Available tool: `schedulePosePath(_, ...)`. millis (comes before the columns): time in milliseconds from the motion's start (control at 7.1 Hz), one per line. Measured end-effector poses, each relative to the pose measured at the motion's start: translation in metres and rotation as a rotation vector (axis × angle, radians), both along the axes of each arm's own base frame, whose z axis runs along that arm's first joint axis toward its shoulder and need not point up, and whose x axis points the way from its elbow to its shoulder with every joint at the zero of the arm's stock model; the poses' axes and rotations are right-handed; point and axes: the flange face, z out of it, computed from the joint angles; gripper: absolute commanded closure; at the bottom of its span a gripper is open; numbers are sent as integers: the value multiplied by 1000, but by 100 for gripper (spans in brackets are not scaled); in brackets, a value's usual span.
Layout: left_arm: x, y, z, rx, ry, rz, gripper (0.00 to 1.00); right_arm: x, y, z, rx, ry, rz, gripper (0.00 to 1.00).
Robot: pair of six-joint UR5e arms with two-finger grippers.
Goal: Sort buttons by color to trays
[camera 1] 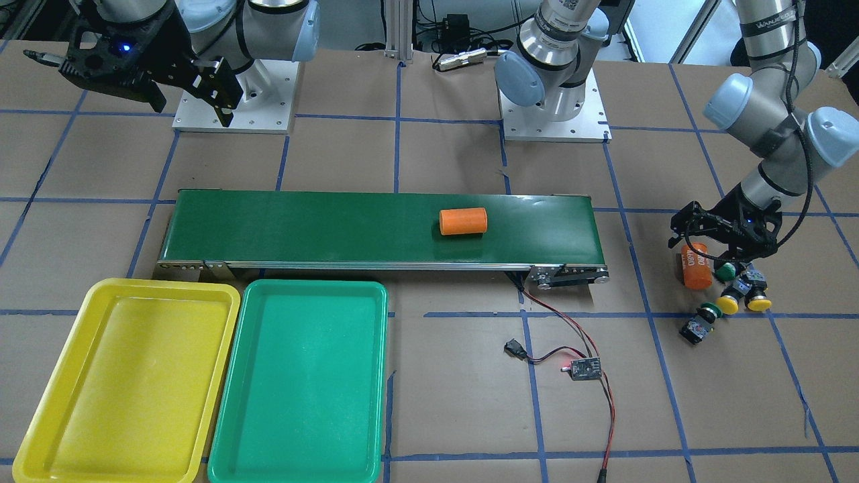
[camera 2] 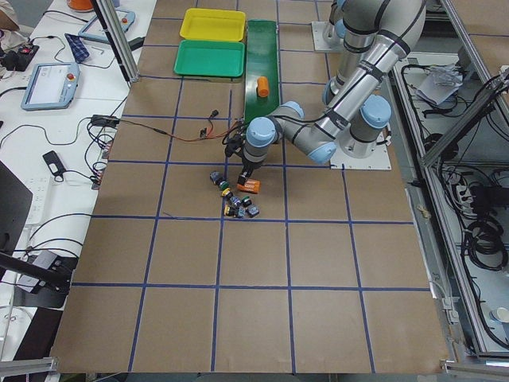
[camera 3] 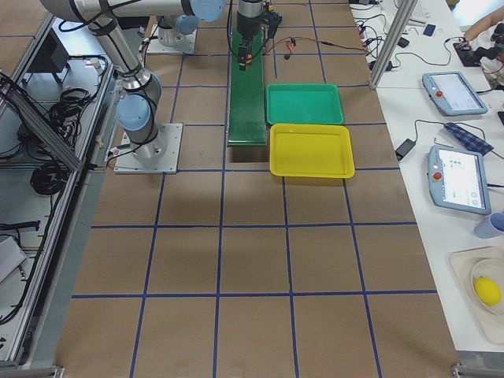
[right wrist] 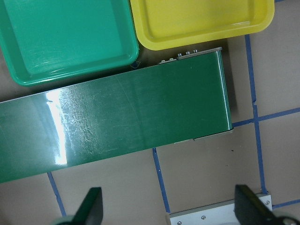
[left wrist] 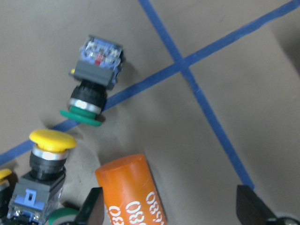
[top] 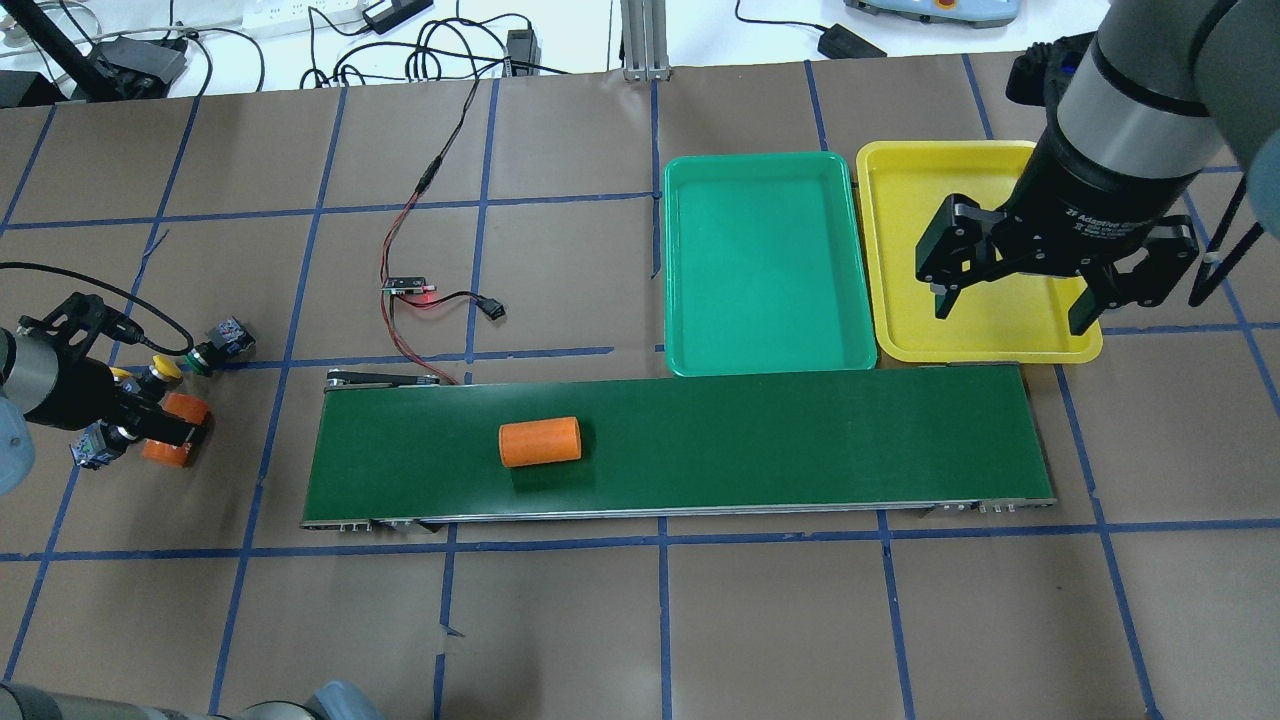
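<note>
The left gripper (left wrist: pixel 169 206) hung low with its fingers (left wrist: pixel 93 208) spread wide and clamped on nothing; only their tips showed at the bottom of its wrist view. Between them, close beside the finger on that view's left, lay an orange cylinder (left wrist: pixel 131 192) whose lower end and printed number were cut off by the frame edge. Whether that finger touched it could not be told. Just beyond the fingertips a green-capped button (left wrist: pixel 93 84) lay on its side, its cap on a blue tape line (left wrist: pixel 225 42). Outside the same finger sat a yellow-capped button (left wrist: pixel 47 157), with a second yellow cap (left wrist: pixel 3 175) clipped by the edge and a second green cap (left wrist: pixel 63 216) half hidden behind the finger. From overhead the wrist covered part of this cluster. The right gripper (top: pixel 1015 308) was raised, its fingers likewise apart and holding nothing. In its wrist view the green tray (right wrist: pixel 65 42) and yellow tray (right wrist: pixel 201 18), both cropped, lay well beyond its fingertips, past the long side of the conveyor belt (right wrist: pixel 140 117).
</note>
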Motion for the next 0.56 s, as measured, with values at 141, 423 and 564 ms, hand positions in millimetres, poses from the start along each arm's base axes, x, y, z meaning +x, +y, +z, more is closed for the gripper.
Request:
schedulePosePath(141, 3, 0, -10, 4, 3, 5, 0, 0, 0, 0, 0, 0, 0, 0)
schedulePosePath(423, 12, -5, -24, -7, -7, 13, 0, 0, 0, -1, 1, 0, 0, 0)
schedulePosePath(564, 15, -6, -30, -4, -4, 17, 47, 0, 0, -1, 1, 0, 0, 0)
